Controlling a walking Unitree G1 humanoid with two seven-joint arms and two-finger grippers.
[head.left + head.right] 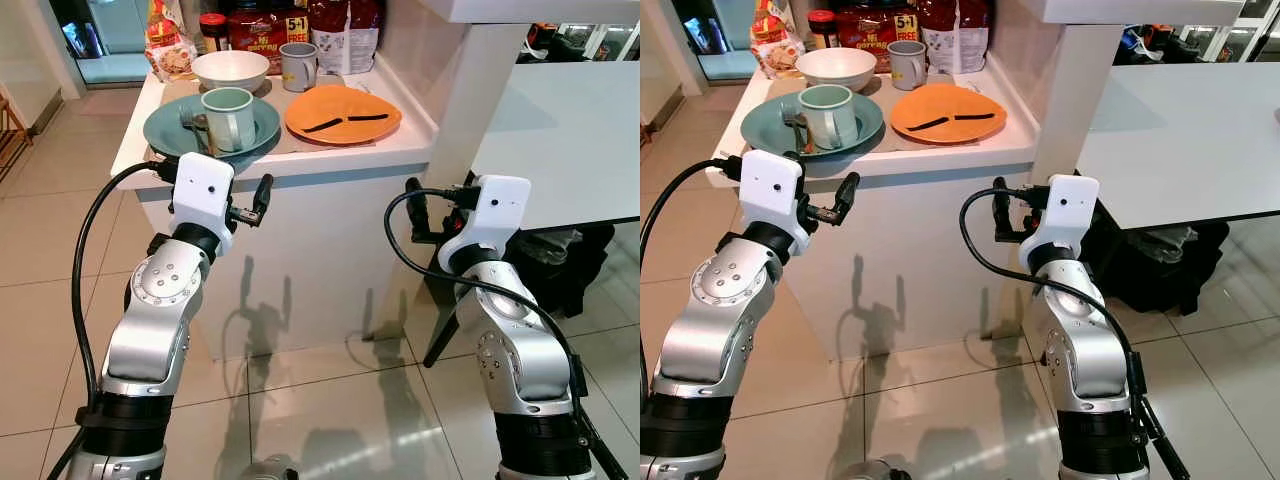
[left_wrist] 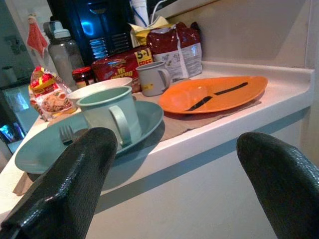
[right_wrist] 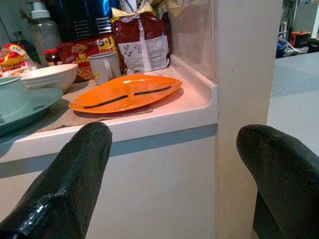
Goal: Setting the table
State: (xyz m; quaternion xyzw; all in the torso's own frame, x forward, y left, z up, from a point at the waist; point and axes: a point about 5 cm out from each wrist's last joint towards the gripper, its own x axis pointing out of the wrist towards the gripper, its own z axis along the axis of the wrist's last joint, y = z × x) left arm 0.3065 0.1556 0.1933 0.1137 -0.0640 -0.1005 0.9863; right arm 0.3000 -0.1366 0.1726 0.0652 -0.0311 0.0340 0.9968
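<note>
On worktop (image 1: 300,160): teal plate (image 1: 165,128) with mug (image 1: 229,118), orange plate (image 1: 342,113) beside it. I hold left gripper (image 1: 255,200), right gripper (image 1: 418,212) below edge, jaws released, empty. Nothing set yet.

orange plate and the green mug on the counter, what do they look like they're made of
Orange plate: probably plastic or melamine; its thin wavy rim, flat saturated colour and dull sheen suggest that, with two dark stripes on its face.
Green mug: likely glazed ceramic; thick wall and handle, soft gloss. It stands on a matching green plate. Neither is certain.
</note>
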